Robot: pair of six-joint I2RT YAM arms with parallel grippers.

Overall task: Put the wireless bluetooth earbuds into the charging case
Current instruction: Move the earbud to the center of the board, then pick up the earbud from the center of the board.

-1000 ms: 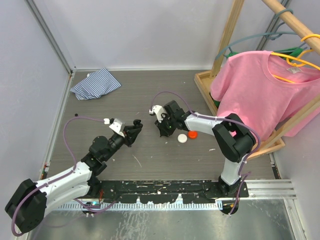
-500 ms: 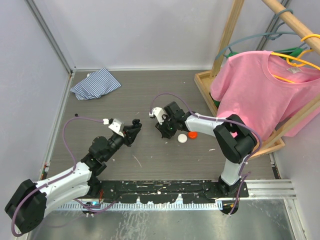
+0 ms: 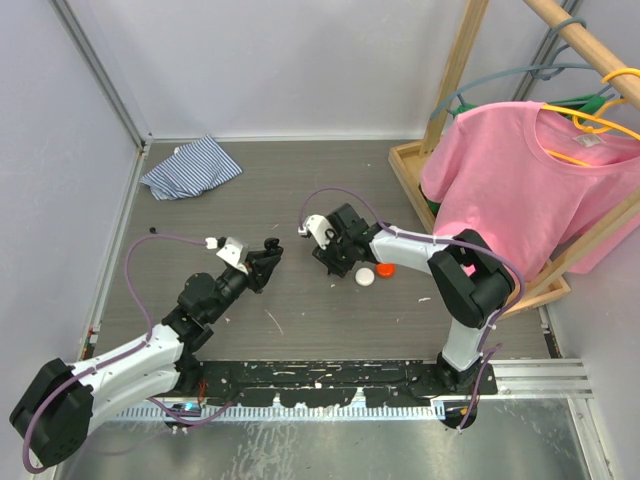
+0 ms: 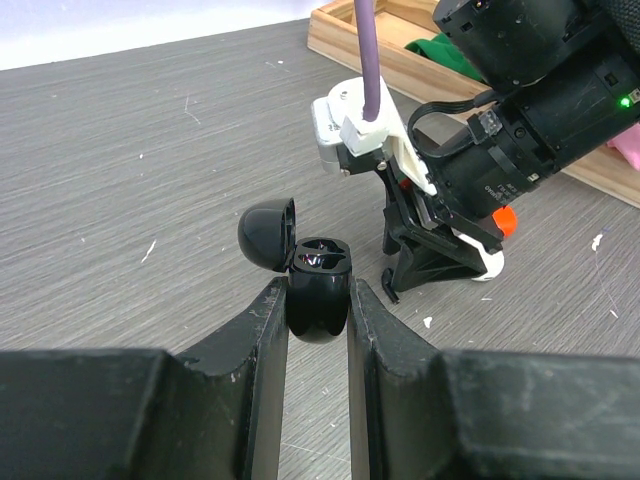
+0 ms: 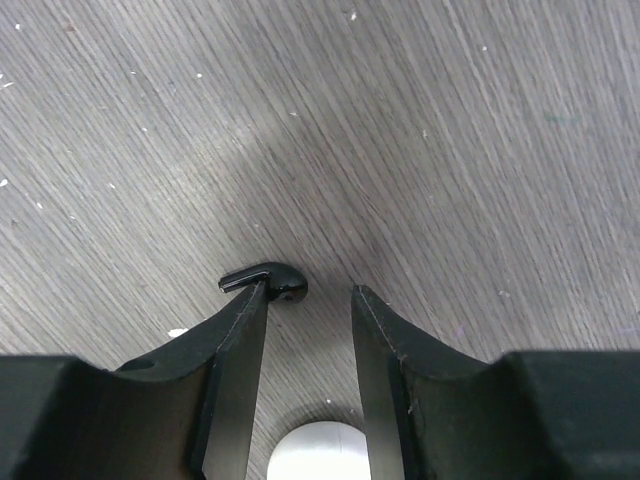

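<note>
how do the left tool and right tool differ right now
The left tool is shut on the black charging case, whose lid is open; the right tool is open and clamps nothing. The left tool has its thing between the jaws; the right tool only has a black earbud at one fingertip, ungripped. Both are black two-finger tools.

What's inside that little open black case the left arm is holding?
The black case shows a dark, glossy hollow with small glints; whether an earbud sits inside cannot be told. The left jaws cover its sides.
</note>
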